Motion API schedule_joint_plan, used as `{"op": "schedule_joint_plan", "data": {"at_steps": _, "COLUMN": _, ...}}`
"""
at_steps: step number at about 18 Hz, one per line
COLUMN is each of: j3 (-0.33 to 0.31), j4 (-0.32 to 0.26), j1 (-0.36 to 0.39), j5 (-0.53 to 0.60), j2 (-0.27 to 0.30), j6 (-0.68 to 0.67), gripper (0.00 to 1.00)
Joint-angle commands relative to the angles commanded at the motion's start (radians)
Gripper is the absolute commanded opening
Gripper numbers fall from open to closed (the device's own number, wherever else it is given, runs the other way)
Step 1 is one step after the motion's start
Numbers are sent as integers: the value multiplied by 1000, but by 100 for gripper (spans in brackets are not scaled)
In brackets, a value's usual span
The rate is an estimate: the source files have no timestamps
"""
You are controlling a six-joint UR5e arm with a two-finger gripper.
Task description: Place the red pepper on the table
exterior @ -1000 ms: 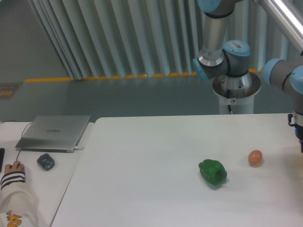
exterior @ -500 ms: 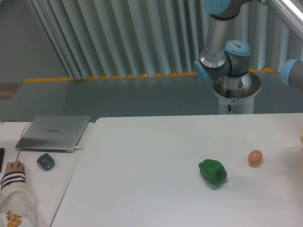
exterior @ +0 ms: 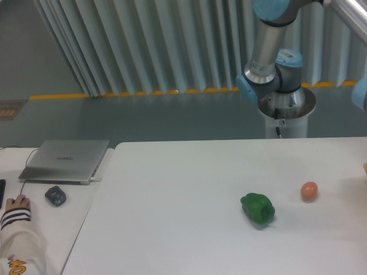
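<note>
Looking across the table (exterior: 172,206), no red pepper can be found anywhere on the white surface, nor elsewhere in the fixed view; its place cannot be told, and it may be held or lying beyond the right edge of the picture. The gripper is likewise out of sight: only the arm (exterior: 269,51) is seen, rising from its base (exterior: 285,112) behind the far edge of the table and leaving the view at the top and at the right, so whether the fingers are spread, pressed together or pinching something cannot be told.

On the table, a green pepper (exterior: 257,208) is seen toward the right half, nearer the front edge, and an orange-brown ball (exterior: 309,191) lies near it, closer to the right edge, the two apart and not touching. A small pale-yellow sliver is glimpsed at the right border, too cut off to name. On the adjoining desk at the left, a closed laptop (exterior: 66,160) and a mouse (exterior: 55,196) are seen, with a person's hand (exterior: 16,204) at its front left corner.

It is judged that the carrying or fetching step is in hand, with placement not yet done. For the next move, the pepper would need to be brought over bare tabletop, well apart from the green pepper and the ball, lowered until it rests, and released.
</note>
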Motion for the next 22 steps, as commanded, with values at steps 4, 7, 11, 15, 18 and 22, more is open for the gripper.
{"op": "schedule_joint_plan", "data": {"at_steps": 4, "j3": -3, "j4": -9, "j1": 0, "j5": 2, "j2": -2, "j6": 25, "gripper": 100}}
{"op": "schedule_joint_plan", "data": {"at_steps": 7, "j3": -5, "j4": -9, "j1": 0, "j5": 5, "j2": -11, "j6": 29, "gripper": 100}}
{"op": "schedule_joint_plan", "data": {"at_steps": 11, "j3": -9, "j4": -14, "j1": -5, "j5": 60, "j2": -14, "j6": 31, "gripper": 100}}
{"op": "schedule_joint_plan", "data": {"at_steps": 15, "j3": -14, "j4": -14, "j1": -6, "j5": 63, "j2": -14, "j6": 37, "gripper": 84}}
{"op": "schedule_joint_plan", "data": {"at_steps": 18, "j3": -9, "j4": -17, "j1": -8, "j5": 71, "j2": -15, "j6": 22, "gripper": 60}}
{"op": "schedule_joint_plan", "data": {"at_steps": 22, "j3": -3, "j4": -21, "j1": -9, "j5": 71, "j2": -14, "j6": 3, "gripper": 28}}
